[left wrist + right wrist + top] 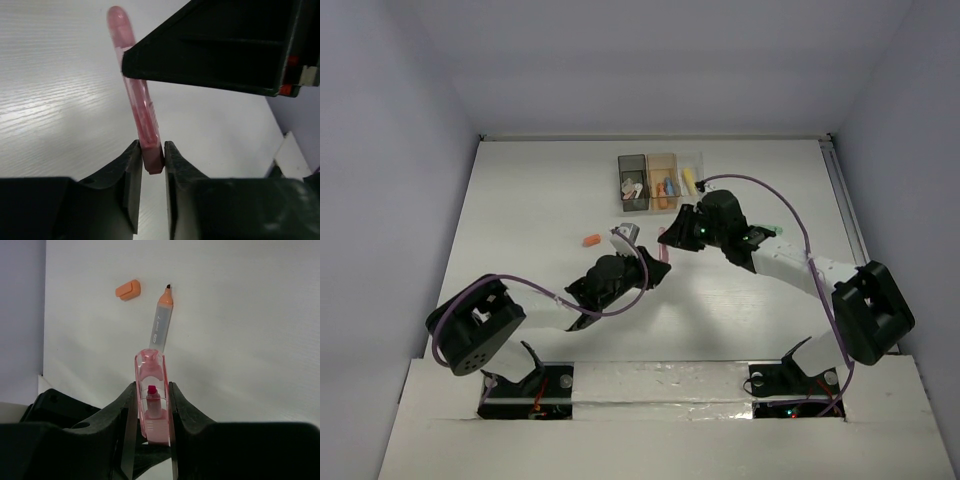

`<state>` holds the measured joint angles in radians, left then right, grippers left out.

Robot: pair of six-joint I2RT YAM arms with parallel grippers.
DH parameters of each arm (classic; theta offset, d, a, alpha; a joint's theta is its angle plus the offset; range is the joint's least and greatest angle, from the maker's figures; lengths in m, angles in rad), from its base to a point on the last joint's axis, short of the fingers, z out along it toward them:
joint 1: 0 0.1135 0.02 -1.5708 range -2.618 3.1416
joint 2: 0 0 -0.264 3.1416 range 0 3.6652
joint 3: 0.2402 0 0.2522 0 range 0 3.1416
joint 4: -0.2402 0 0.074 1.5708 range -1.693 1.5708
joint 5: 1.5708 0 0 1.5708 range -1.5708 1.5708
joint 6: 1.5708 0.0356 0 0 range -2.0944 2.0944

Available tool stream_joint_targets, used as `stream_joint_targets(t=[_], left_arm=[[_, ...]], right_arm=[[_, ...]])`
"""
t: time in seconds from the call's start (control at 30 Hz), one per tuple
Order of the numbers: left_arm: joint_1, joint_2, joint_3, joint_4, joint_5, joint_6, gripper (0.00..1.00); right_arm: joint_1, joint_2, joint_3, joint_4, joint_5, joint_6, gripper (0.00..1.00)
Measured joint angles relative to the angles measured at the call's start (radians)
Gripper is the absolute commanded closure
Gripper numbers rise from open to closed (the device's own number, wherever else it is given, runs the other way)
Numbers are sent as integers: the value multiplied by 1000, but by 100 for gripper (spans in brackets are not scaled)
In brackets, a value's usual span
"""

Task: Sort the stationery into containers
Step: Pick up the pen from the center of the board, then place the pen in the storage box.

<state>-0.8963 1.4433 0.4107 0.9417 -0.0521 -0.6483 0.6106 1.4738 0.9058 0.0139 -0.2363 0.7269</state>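
A pink marker (140, 100) with a clear pink cap (150, 367) hangs above the table between both grippers. My left gripper (151, 150) is shut on its tail end. My right gripper (151, 390) is shut on its capped end, and its finger shows in the left wrist view (225, 50). From the top, the marker (664, 247) lies between the left gripper (648, 262) and the right gripper (676, 233). The three joined bins, dark grey (626, 166), orange (661, 160) and clear (694, 160), stand behind and hold several items.
An uncapped orange marker with a grey body (162, 320) lies on the table, hidden from the top (623, 232). Its orange cap (128, 289) lies apart to its left (589, 239). White walls enclose the table.
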Motion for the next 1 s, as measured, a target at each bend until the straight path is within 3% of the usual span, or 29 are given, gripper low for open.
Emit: stream_joint_targets(t=[0.07, 0.2, 0.33, 0.37, 0.77, 1.0], left_arm=[[0, 0, 0, -7, -8, -4, 100], [3, 0, 0, -3, -8, -3, 100], [2, -13, -1, -6, -3, -3, 100], [1, -21, -2, -11, -2, -2, 100], [-1, -179, -31, -69, -9, 21, 100], [-6, -203, -31, -121, -32, 24, 100]], right_arm=[[-1, -2, 0, 2, 2, 0, 96], [-1, -14, -5, 8, 7, 0, 96], [-1, -29, -19, 20, 8, 4, 72], [-1, -38, -27, 24, 8, 8, 71], [15, -146, -102, 134, -6, 41, 82], [85, -159, -133, 158, 87, 36, 89]])
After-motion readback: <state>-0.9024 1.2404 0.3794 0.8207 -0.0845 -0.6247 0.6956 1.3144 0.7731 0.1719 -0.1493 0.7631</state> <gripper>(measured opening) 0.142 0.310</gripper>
